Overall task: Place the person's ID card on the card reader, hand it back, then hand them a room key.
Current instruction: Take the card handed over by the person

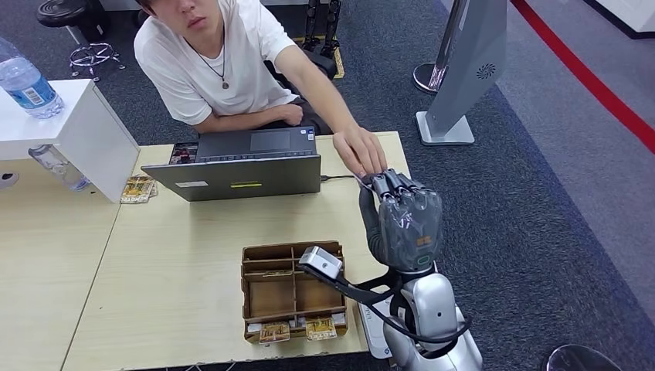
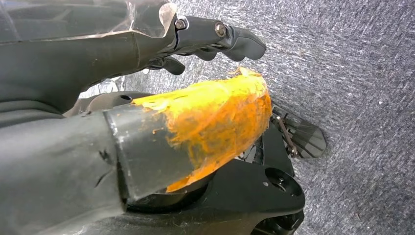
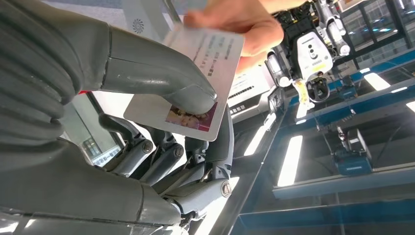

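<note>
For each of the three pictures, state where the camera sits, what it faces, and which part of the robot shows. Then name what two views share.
Head view: high on the body, looking down at the table; right hand raised.
Left wrist view: behind the left hand, facing carpet.
Right wrist view: behind the right hand, facing upward at the card.
Shared: head and right wrist views both show the person's hand at the right hand.

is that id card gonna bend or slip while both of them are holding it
Probably stiff: the ID card stays flat between the right robot hand and the person's hand. Its glossy face looks slippery, so the thumb pinch could slide. Thin, likely light.
</note>
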